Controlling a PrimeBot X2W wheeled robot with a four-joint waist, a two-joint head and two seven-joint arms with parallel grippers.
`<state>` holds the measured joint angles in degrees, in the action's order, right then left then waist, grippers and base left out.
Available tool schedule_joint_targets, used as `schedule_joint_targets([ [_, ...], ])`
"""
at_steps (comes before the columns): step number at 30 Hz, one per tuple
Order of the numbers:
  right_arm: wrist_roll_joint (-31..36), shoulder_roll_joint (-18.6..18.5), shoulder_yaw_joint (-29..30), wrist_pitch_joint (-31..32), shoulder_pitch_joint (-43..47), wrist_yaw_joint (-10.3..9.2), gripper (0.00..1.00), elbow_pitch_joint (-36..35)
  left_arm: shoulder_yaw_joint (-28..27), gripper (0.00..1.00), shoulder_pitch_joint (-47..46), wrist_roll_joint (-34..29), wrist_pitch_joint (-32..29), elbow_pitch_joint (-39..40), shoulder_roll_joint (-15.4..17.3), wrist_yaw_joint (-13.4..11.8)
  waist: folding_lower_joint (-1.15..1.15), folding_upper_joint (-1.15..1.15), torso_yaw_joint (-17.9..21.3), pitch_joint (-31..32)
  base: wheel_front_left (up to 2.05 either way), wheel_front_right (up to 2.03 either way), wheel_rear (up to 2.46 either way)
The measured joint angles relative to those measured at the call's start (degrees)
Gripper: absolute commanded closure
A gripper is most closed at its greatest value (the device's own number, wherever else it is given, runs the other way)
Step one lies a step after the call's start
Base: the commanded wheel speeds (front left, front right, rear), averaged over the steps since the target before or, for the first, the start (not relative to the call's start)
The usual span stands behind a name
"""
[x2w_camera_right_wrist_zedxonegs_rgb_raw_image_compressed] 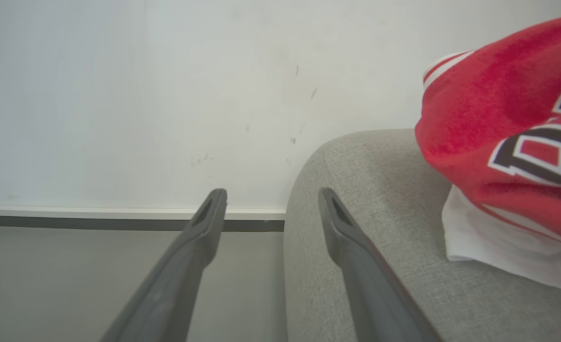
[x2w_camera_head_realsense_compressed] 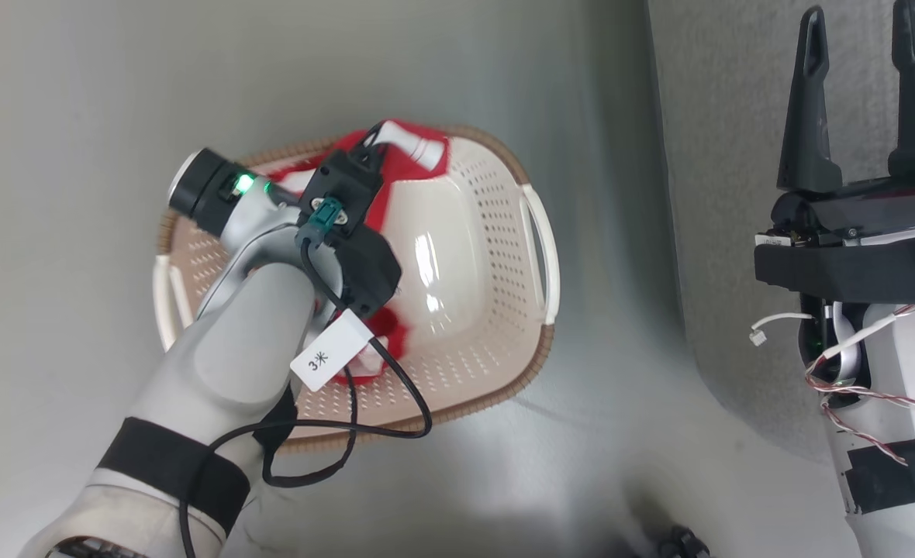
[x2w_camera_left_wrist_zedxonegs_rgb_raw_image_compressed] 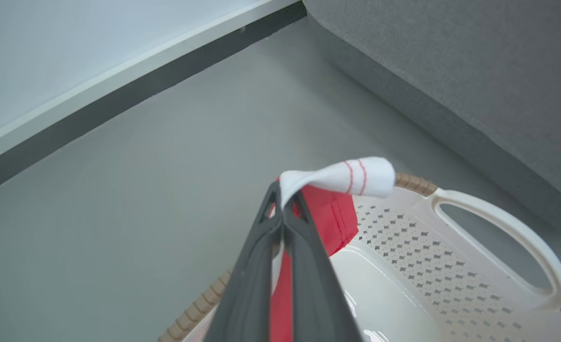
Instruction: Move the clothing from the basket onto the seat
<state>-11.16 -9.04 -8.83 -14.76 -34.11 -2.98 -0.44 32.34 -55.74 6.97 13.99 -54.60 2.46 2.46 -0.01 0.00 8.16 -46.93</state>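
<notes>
Left jaws are pinched shut on the red clothing (x2w_camera_left_wrist_zedxonegs_rgb_raw_image_compressed: pixel 330 213), its white cuff (x2w_camera_left_wrist_zedxonegs_rgb_raw_image_compressed: pixel 352 176) flopping past their tips, basket (x2w_camera_left_wrist_zedxonegs_rgb_raw_image_compressed: pixel 428 266) right below. Right jaws gape empty over the seat (x2w_camera_right_wrist_zedxonegs_rgb_raw_image_compressed: pixel 380 190) edge, another jersey (x2w_camera_right_wrist_zedxonegs_rgb_raw_image_compressed: pixel 499 109) beside them.

It looks like a living room in a home, or a room dressed as one: a grey fabric sofa (x2w_camera_right_wrist_zedxonegs_rgb_raw_image_compressed: pixel 380 199) lies beneath and beside the right gripper (x2w_camera_right_wrist_zedxonegs_rgb_raw_image_compressed: pixel 272 192), with a red jersey (x2w_camera_right_wrist_zedxonegs_rgb_raw_image_compressed: pixel 499 109) lying on its seat. Below the left gripper (x2w_camera_left_wrist_zedxonegs_rgb_raw_image_compressed: pixel 285 190) a plastic laundry basket (x2w_camera_left_wrist_zedxonegs_rgb_raw_image_compressed: pixel 499 223) sits on a smooth grey floor (x2w_camera_left_wrist_zedxonegs_rgb_raw_image_compressed: pixel 142 190). Past both grippers runs a plain white wall (x2w_camera_right_wrist_zedxonegs_rgb_raw_image_compressed: pixel 119 95) with a dark skirting strip (x2w_camera_right_wrist_zedxonegs_rgb_raw_image_compressed: pixel 71 222).
</notes>
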Motion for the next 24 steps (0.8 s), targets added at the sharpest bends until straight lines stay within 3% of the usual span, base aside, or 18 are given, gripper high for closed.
schedule_joint_targets([
  [10,-0.44,-0.51,0.38,0.0,0.06,1.9,0.0,6.39,0.37,1.0,0.0,5.83,0.32,8.13,-0.21,1.08,0.0,0.0,-2.95,8.13,0.0,0.0,0.0],
  [24,0.18,-0.14,-3.69,0.03,0.62,5.63,0.0,14.96,-1.37,1.0,-0.15,11.09,0.33,12.98,-0.32,1.15,-0.01,-0.01,-6.51,20.17,0.0,0.0,0.0],
])
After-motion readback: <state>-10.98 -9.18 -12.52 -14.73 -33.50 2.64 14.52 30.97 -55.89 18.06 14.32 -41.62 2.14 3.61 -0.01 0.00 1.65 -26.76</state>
